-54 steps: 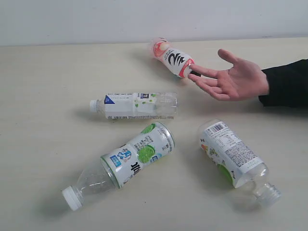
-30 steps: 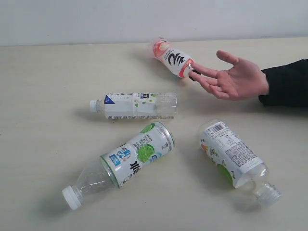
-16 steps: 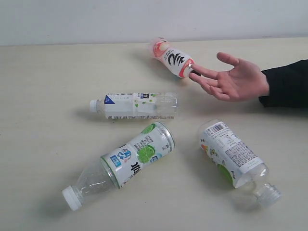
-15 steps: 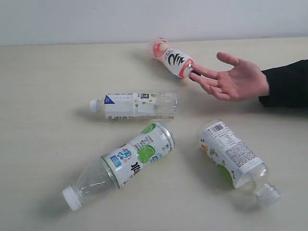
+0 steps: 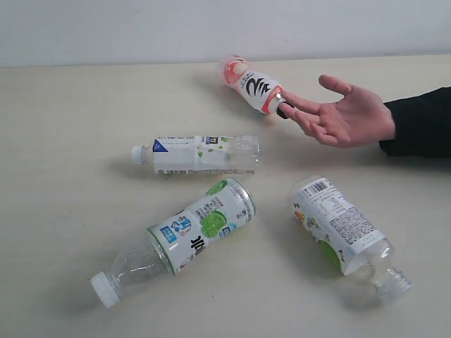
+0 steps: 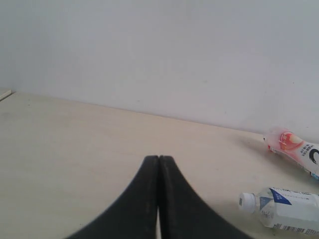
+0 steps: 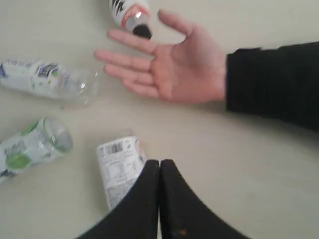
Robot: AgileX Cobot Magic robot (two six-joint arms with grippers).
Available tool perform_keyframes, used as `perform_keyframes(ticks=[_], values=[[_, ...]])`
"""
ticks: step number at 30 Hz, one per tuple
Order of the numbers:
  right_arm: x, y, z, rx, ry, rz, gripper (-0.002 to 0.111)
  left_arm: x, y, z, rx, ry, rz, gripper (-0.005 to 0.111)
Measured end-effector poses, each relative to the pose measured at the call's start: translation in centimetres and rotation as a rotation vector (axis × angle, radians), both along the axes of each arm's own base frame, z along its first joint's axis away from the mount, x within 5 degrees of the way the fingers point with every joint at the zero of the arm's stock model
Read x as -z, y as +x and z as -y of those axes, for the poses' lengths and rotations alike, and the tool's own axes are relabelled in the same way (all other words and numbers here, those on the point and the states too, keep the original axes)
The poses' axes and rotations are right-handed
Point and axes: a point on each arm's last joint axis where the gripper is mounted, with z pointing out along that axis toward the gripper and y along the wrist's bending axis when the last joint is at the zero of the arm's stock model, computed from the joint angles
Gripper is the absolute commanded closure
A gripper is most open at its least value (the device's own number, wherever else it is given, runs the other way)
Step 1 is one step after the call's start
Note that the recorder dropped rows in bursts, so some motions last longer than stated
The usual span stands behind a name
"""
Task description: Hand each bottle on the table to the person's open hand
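Observation:
Four bottles lie on the beige table point(image 5: 70, 127). The pink-red bottle point(image 5: 252, 84) rests at the back, its black cap by the fingertips of the person's open hand point(image 5: 349, 116). A slim white-labelled bottle point(image 5: 197, 154) lies mid-table. Two fat white-green bottles lie in front: one at left point(image 5: 184, 236), one at right point(image 5: 338, 225). Neither arm shows in the exterior view. My left gripper point(image 6: 159, 158) is shut and empty above bare table. My right gripper point(image 7: 160, 162) is shut and empty, hovering over the right fat bottle point(image 7: 119, 169), with the open hand point(image 7: 174, 67) beyond it.
A white wall point(image 5: 211, 28) rises behind the table's far edge. The person's black sleeve point(image 5: 423, 123) reaches in from the right. In the left wrist view the pink-red bottle point(image 6: 294, 149) and the slim bottle point(image 6: 279, 206) lie off to one side.
The person's hand has shifted very slightly near the pink-red bottle's cap. The bottles lie where they were.

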Motion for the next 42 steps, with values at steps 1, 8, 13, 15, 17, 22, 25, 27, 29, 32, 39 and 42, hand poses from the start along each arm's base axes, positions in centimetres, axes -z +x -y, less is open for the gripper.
perform_keyframes(ticks=[1, 8, 13, 15, 17, 22, 25, 27, 29, 32, 39, 42], values=[[0.9, 0.7, -0.4, -0.042, 0.015, -0.05, 0.105, 0.0, 0.0, 0.0, 0.0, 0.0, 0.0, 0.107], [5.1, 4.1, -2.8, -0.192, 0.022, -0.209, 0.076, 0.0, 0.0, 0.0, 0.0, 0.0, 0.0, 0.107], [7.1, 5.9, -3.3, -0.17, 0.102, -0.252, 0.076, 0.0, 0.0, 0.0, 0.0, 0.0, 0.0, 0.107], [7.8, 6.6, -3.3, -0.155, 0.117, -0.253, 0.072, 0.0, 0.0, 0.0, 0.0, 0.0, 0.0, 0.107], [8.7, 7.1, -3.3, -0.152, 0.121, -0.277, 0.065, 0.0, 0.0, 0.0, 0.0, 0.0, 0.0, 0.107], [10.6, 7.1, -3.8, -0.189, 0.1, -0.363, 0.05, 0.0, 0.0, 0.0, 0.0, 0.0, 0.0, 0.107], [11.8, 6.2, -5.4, -0.296, 0.069, -0.401, 0.042, 0.0, 0.0, 0.0, 0.0, 0.0, 0.0, 0.107], [12.4, 5.7, -6.5, -0.375, 0.05, -0.412, 0.039, 0.0, 0.0, 0.0, 0.0, 0.0, 0.0, 0.107], [12.7, 5.3, -7.3, -0.427, 0.03, -0.414, 0.036, 0.0, 0.0, 0.0, 0.0, 0.0, 0.0, 0.107], [12.8, 5.4, -7.7, -0.447, -0.015, -0.391, 0.034, 0.0, 0.0, 0.0, 0.0, 0.0, 0.0, 0.107], [13.0, 5.7, -7.3, -0.42, -0.082, -0.377, 0.034, 0.0, 0.0, 0.0, 0.0, 0.0, 0.0, 0.107], [13.1, 5.7, -7.1, -0.421, -0.109, -0.377, 0.034, 0.0, 0.0, 0.0, 0.0, 0.0, 0.0, 0.107]])
